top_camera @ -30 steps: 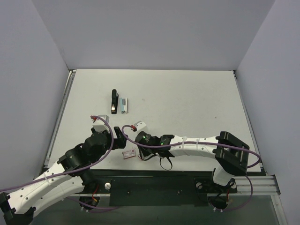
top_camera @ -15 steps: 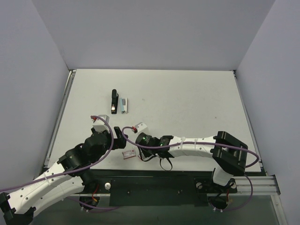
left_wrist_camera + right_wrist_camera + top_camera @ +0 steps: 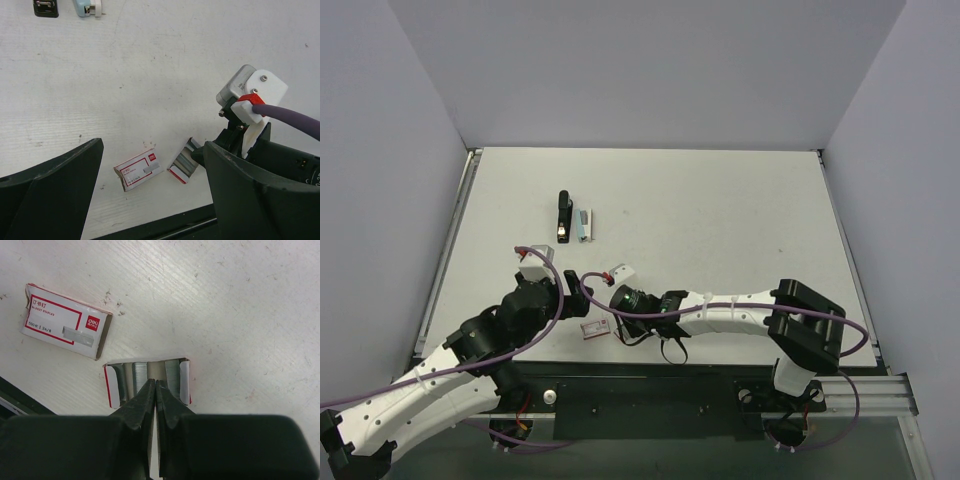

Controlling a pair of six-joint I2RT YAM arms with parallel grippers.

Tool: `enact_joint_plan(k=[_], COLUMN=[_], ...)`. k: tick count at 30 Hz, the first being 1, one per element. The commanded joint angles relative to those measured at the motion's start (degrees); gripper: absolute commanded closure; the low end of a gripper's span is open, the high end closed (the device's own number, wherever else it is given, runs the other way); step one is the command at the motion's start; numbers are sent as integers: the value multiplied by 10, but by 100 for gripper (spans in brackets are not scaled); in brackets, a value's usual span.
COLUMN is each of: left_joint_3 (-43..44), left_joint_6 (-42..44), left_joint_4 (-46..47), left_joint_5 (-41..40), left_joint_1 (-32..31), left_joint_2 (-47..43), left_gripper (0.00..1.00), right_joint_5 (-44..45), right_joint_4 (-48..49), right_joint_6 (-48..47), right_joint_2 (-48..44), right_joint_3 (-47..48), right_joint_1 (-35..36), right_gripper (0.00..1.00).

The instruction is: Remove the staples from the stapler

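Note:
The black stapler [image 3: 563, 217] lies at the far left of the table, with a pale teal piece [image 3: 584, 224] beside it. Both show at the top edge of the left wrist view: stapler [image 3: 46, 7], teal piece [image 3: 87, 7]. My right gripper [image 3: 155, 385] is shut. Its tips rest in the gap between staple strips in an open red-and-white tray [image 3: 147, 375]. Nothing shows between the jaws. The tray's sleeve, a staple box [image 3: 67, 327], lies just left of it. My left gripper [image 3: 152, 147] is open above the sleeve [image 3: 137, 170] and tray [image 3: 182, 165], holding nothing.
The box and tray [image 3: 603, 328] sit close to the table's near edge, by the black base rail [image 3: 650, 395]. The right arm [image 3: 720, 312] stretches across the near side. Grey walls stand on three sides of the table.
The right arm's forearm has drifted slightly to the left. The right gripper has come down a little; the left gripper, the box, the tray and the stapler keep their places.

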Motion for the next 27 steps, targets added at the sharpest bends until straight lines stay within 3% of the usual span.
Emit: enact_joint_plan(k=[1,27], left_joint_3=[26,30], left_joint_6=[1,4], left_joint_4=[22,29], left_joint_5=[2,3], left_joint_1=[-1,-2], left_joint_2=[1,15], left_gripper=[8,8], right_joint_5=[6,3], right_joint_4=[-3,17], right_joint_6=[8,7], right_joint_2=[12,21], right_joint_3=[-3,-6], right_joint_1=[-2,-10], right_gripper=[100,100])
